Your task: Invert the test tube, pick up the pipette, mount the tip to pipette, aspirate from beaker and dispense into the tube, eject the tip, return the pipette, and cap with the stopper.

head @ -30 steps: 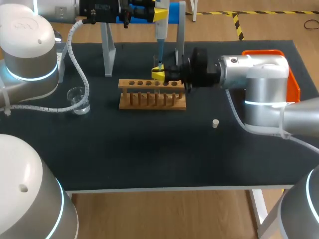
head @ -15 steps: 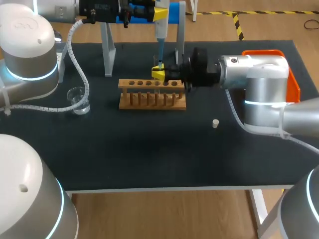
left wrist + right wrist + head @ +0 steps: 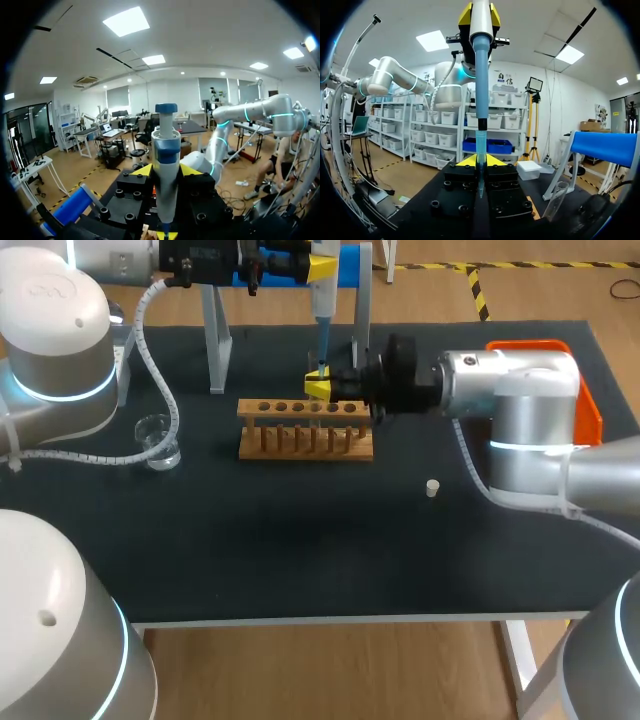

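Left gripper is clamped on the pipette from 2 sides, holding it upright above the wooden rack. The right wrist view shows the pipette tip running straight down to the right gripper; can't tell if that one's pinching anything. In the head view it hangs just over the rack's back edge. The beaker sits well off the rack's left end, and the stopper is off its front right.

Matt wooden rack; beaker — glossy glass
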Motion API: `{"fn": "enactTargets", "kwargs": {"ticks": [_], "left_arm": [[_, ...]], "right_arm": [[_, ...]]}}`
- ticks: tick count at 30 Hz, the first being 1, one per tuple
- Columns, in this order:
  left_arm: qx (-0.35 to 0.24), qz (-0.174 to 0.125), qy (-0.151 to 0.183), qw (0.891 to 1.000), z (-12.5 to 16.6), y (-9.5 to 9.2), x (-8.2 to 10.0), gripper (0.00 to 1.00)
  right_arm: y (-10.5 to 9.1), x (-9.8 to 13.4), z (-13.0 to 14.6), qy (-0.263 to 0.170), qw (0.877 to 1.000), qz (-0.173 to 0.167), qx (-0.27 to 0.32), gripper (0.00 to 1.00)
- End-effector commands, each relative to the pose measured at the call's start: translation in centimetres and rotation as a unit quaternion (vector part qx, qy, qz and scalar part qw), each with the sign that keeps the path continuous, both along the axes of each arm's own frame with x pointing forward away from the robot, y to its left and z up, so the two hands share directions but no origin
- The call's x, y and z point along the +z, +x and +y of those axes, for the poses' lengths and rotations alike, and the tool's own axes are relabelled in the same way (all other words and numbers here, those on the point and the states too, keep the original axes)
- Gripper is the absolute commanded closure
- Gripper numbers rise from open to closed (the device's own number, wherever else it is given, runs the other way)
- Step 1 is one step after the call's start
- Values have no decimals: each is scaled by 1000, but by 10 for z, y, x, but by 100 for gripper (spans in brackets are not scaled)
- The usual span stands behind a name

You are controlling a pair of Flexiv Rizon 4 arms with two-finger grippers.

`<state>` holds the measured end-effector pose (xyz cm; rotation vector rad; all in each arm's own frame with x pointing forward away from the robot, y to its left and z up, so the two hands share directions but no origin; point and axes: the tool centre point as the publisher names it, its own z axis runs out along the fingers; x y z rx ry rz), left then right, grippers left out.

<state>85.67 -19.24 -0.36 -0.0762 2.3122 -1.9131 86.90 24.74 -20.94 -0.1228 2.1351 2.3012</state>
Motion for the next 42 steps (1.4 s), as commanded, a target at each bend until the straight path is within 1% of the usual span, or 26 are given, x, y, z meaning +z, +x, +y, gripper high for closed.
{"fn": "enactTargets", "kwargs": {"ticks": [1, 32, 42], "left_arm": [[0, 0, -1, 1000, 0, 0, -2, 100], [0, 0, -1, 1000, 0, 0, -2, 100], [0, 0, -1, 1000, 0, 0, -2, 100]], "right_arm": [[1, 2, -1, -3, 1000, 0, -1, 100], [3, 12, 0, 5, 1000, -8, -2, 100], [6, 32, -3, 15, 1000, -18, -5, 100]]}}
